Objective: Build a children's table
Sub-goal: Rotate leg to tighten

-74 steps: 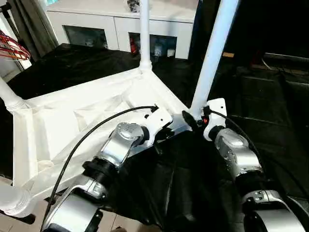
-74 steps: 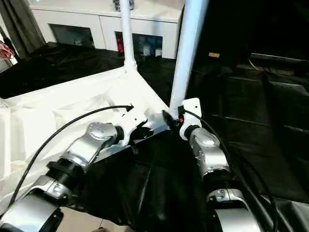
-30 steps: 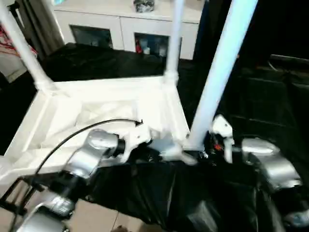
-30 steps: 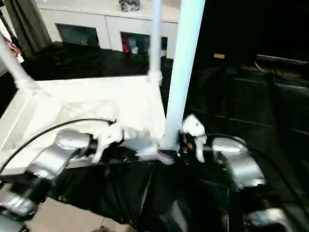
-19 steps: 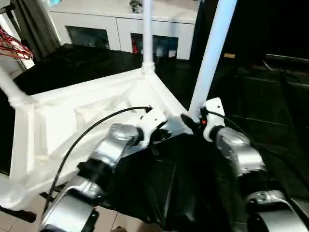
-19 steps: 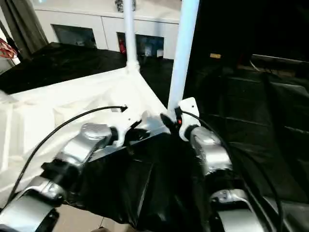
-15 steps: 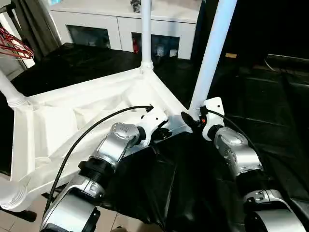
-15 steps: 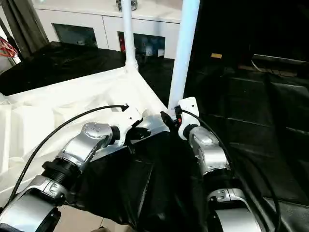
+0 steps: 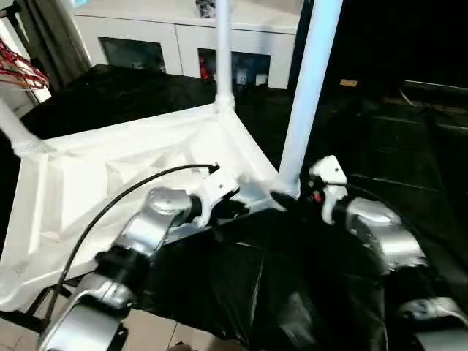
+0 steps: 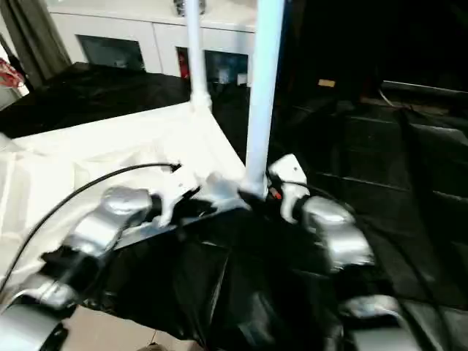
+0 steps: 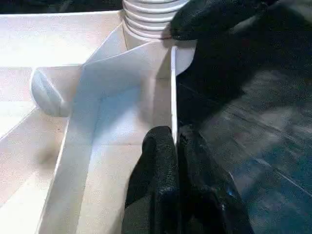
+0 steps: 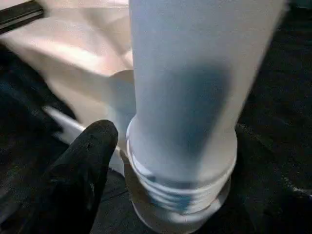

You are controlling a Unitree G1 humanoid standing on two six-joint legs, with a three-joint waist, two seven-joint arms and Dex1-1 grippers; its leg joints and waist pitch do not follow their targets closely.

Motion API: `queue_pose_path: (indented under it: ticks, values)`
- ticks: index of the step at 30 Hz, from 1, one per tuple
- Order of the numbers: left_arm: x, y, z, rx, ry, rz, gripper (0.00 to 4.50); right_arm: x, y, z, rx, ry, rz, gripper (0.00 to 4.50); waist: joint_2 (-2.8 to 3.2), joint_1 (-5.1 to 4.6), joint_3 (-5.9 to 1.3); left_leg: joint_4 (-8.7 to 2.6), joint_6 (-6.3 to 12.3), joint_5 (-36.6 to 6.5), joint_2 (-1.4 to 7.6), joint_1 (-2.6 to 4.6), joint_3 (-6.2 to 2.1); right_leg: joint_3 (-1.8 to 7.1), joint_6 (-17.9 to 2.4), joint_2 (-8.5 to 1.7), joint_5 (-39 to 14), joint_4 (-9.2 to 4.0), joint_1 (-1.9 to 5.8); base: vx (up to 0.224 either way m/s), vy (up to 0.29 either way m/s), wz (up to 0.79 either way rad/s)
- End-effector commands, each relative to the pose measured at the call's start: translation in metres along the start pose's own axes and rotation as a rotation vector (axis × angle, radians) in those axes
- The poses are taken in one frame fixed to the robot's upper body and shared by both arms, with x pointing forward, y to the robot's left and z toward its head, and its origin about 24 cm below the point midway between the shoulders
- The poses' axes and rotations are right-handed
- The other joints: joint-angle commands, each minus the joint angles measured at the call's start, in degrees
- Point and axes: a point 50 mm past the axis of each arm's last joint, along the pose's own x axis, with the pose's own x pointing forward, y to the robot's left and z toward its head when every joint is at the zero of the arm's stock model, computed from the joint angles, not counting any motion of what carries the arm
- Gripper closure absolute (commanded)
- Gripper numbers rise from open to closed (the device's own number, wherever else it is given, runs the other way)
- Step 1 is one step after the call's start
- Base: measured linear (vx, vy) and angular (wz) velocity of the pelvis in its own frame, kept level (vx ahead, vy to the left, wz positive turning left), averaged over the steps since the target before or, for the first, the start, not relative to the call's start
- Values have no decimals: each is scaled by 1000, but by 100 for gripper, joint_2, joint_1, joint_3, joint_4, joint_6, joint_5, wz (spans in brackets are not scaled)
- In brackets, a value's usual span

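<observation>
Head view, tabletop: the tabletop (image 9: 110, 183) lies underside up on a black cloth (image 9: 307, 292), ribs showing, in front of a white cabinet (image 9: 183, 36).
Head view, legs: the near leg (image 9: 303, 95) stands in the tabletop's corner nearest the robot; a second leg (image 9: 221, 51) rises from the far corner; a third leg (image 9: 14, 128) slants up from the far left corner. The fourth corner, at the tabletop's near left, is cut by the picture edge, so I cannot tell whether its leg is in.
Head view, left gripper: the left gripper (image 9: 238, 210) sits on the tabletop's near rim, just beside the near leg's socket.
Head view, right gripper: the right gripper (image 9: 292, 199) is at the foot of the near leg, on the side away from the tabletop.
Left wrist view: the left gripper's fingers (image 11: 158, 161) are pressed together on the thin rim wall (image 11: 173, 87) of the tabletop, pinching it; the ribbed socket (image 11: 146, 19) stands at the rim's end.
Right wrist view: one black finger (image 12: 83, 165) stands just beside the threaded base (image 12: 180, 190) of the near leg, apart from it; the other finger is out of sight, so I cannot tell how the jaws stand.
Progress: judging by this, at least three legs are seated and the build is near its end; what seems left is to check the fourth corner, let go and turn the table upright.
</observation>
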Motion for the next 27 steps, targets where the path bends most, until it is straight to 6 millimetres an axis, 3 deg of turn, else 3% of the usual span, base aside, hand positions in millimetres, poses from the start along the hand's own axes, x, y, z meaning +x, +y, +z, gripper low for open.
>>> queue_pose_path:
  ticks: [1, 8, 16, 20, 27]
  values:
    - [0, -8, 23, 81, -122, -96, 450, 0, 9, 5, -28, -7, 115, 73, -89, 24, -429, -343, 598, -509, 239, -42, -35, 254, -1236, -446, -1218, -399, 407, 0, 0, 0]
    - [-15, -20, 16, 108, -106, -241, 450, -23, 17, 1, -105, 88, 302, 73, -83, 92, -401, -361, 514, -759, 261, -10, -24, 247, -1089, -444, -1771, -461, 362, 0, 0, 0]
    - [-22, -26, 12, 109, -92, -297, 450, -28, 25, 0, -101, 117, 398, 73, -86, 131, -418, -354, 516, -623, 263, -8, -22, 239, -1091, -434, -1594, -436, 353, 0, 0, 0]
    - [-24, -28, 11, 105, -90, -313, 450, -28, 28, 1, -87, 111, 422, 98, -86, 140, -426, -351, 511, -573, 273, -21, -26, 223, -1148, -437, -1439, -406, 370, 0, 0, 0]
    - [-24, -30, 9, 93, -83, -316, 450, -28, 34, -2, -54, 101, 444, 163, -90, 141, -418, -354, 448, -626, 267, -34, -29, 214, -1044, -441, -1624, -430, 372, 0, 0, 0]
